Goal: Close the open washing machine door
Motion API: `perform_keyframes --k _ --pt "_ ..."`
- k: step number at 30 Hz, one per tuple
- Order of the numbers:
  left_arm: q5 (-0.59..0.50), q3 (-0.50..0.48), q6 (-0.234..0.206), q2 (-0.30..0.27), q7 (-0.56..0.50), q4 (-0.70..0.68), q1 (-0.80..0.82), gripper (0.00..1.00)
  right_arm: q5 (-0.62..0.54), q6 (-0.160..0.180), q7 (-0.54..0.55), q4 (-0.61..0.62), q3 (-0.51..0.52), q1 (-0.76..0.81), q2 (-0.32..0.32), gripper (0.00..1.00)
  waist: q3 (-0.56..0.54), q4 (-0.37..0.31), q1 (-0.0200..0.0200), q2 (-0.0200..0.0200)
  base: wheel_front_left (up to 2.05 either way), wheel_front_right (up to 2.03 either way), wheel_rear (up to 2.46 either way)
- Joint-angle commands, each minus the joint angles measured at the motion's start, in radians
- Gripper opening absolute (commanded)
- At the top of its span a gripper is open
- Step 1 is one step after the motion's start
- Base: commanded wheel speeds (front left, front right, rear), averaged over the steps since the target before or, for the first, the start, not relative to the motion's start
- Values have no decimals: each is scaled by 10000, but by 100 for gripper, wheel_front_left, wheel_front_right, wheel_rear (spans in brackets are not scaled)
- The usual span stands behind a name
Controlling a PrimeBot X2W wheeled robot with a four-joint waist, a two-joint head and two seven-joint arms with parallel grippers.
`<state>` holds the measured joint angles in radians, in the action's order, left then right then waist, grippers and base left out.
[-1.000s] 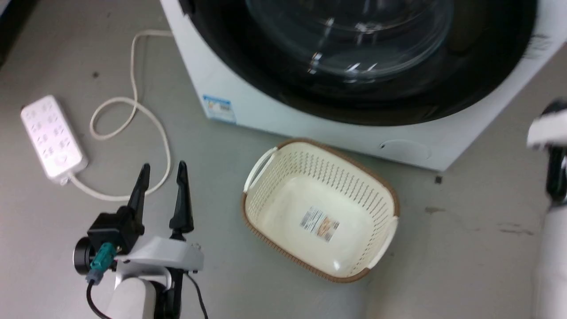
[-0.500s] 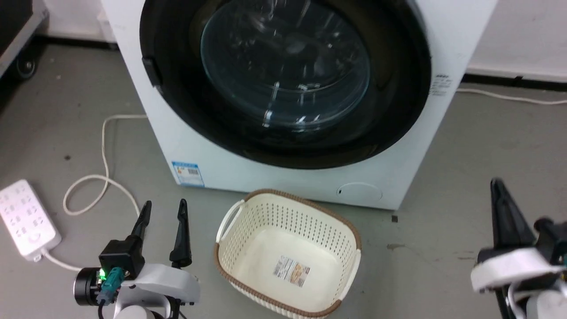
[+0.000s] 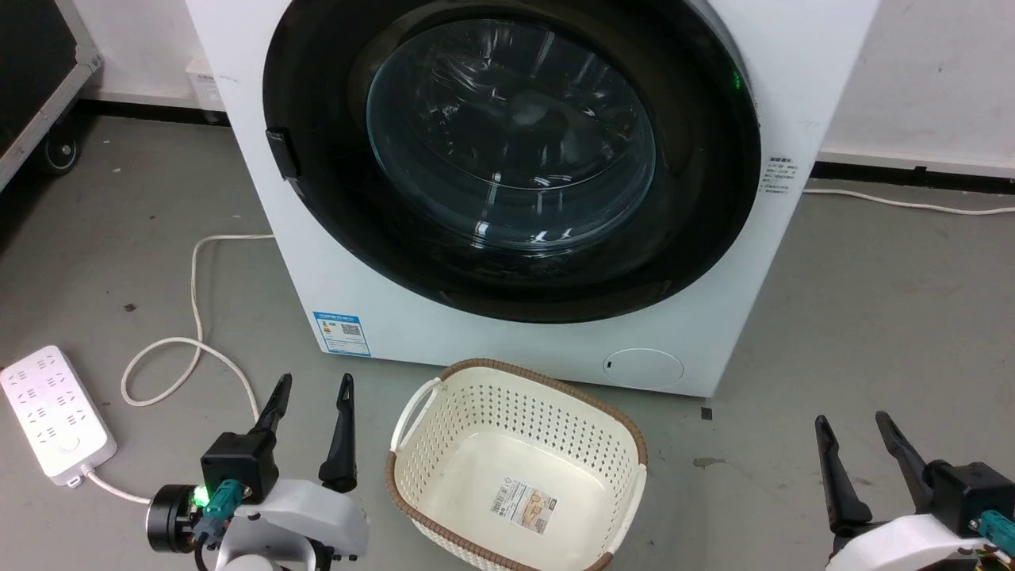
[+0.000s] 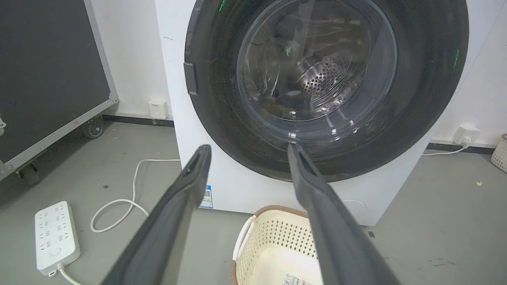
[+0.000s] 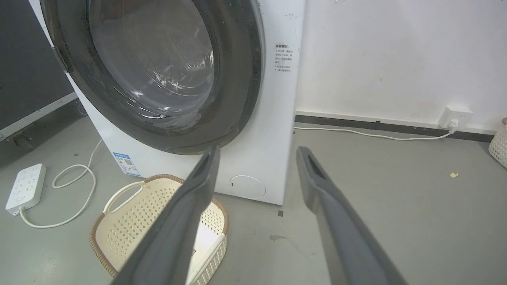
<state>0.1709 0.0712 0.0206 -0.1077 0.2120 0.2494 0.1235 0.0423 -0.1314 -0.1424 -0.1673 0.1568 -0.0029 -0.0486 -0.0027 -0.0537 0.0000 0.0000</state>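
The white washing machine (image 3: pixel 396 317) stands ahead of me, its blue sticker low on the left of its front. The washing machine door (image 3: pixel 511 135), a black rim around bulging clear glass, lies against the machine's front; no gap shows in the head view. The steel drum shows through the glass of the door (image 4: pixel 317 67). My left gripper (image 3: pixel 315 381) is open and empty, low at the left, well short of the machine (image 4: pixel 237 190). My right gripper (image 3: pixel 852 419) is open and empty at the lower right, also clear of the door (image 5: pixel 158 71).
A cream perforated basket (image 3: pixel 515 468) sits on the floor just in front of the machine, between my grippers. A white power strip (image 3: pixel 51 412) and its looped cord (image 3: pixel 198 317) lie at the left. A black wheeled case (image 3: pixel 32 79) stands far left. A cable (image 5: pixel 368 133) runs to a wall socket (image 5: pixel 455 114).
The head view has swung upward, so more of the machine and door shows. My right gripper has opened at the lower right, fingers up. The left gripper stays open.
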Motion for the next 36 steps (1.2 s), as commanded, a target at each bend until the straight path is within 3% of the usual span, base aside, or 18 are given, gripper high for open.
perform_keyframes --k 1,24,25,36 --pt "68 9 12 -10 -52 34 33 100 131 7 8 106 -26 197 -16 100 -17 11 0 0 0 0 0" --pt "608 -13 -95 24 -143 195 221 100 673 7 -424 196 -277 257 -16 100 -73 53 0 0 0 0 0" --pt "606 5 -88 18 -182 188 148 0 605 0 -380 189 -279 173 0 0 -74 56 0 0 0 0 0" --pt "462 -32 -96 54 -302 18 62 0 540 0 -258 281 -359 164 -1 0 -68 87 0 0 0 0 0"
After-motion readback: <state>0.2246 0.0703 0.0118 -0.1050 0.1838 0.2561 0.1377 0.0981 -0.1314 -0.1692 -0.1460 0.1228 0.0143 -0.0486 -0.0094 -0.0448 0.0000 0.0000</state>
